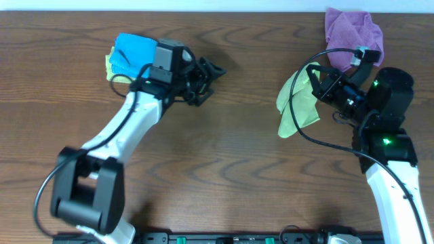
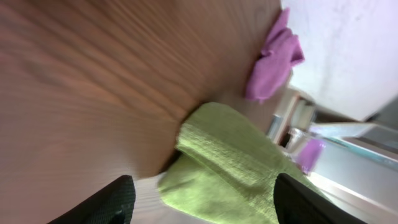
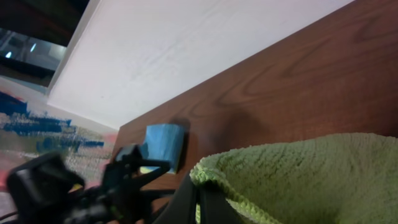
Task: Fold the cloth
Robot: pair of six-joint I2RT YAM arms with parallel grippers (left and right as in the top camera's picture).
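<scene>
A green cloth [image 1: 296, 103] hangs bunched from my right gripper [image 1: 314, 87], which is shut on its upper edge and holds it above the table at the right. In the right wrist view the cloth's hemmed edge [image 3: 292, 177] is pinched between the shut fingers [image 3: 200, 199]. My left gripper [image 1: 209, 73] is open and empty at the table's upper middle, pointing right, well left of the cloth. The left wrist view shows the green cloth [image 2: 230, 162] far ahead between the open fingertips [image 2: 205, 202].
A folded blue cloth [image 1: 134, 53] lies on a yellow one [image 1: 110, 68] at the back left, behind the left arm. A crumpled purple cloth [image 1: 352, 30] lies at the back right, near the table's far edge.
</scene>
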